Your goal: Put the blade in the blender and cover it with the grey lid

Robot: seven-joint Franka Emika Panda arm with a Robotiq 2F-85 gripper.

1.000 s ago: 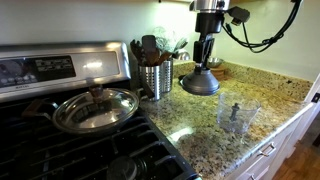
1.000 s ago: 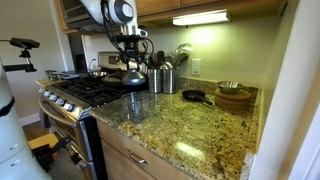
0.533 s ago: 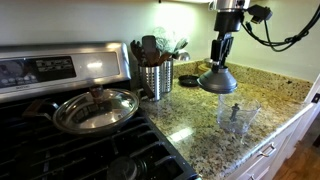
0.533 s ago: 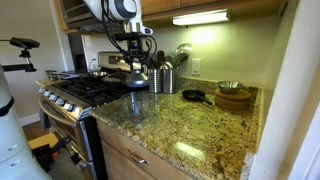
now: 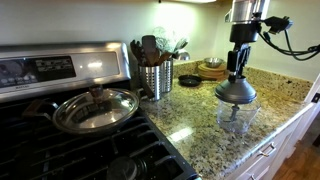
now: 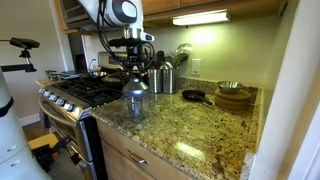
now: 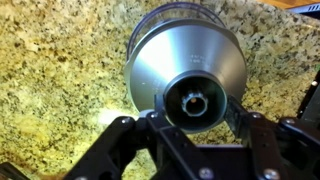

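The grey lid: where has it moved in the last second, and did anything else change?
The tool, still shut on the grey lid, carried it away from the utensil canister, rightward in an exterior view, and down over the blender. Whether it touches the rim yet I cannot tell. Nothing was let go. The blender, the canister and the pan on the stove stayed in place.

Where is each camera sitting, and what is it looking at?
Exterior view: beside the stove, looking across the counter; gripper holds the grey lid over the blender.
Exterior view: past the counter's corner, looking back at stove and arm.
Wrist view: looks down on grey lid; fingers show.
Both exterior views share stove, grey lid, gripper.
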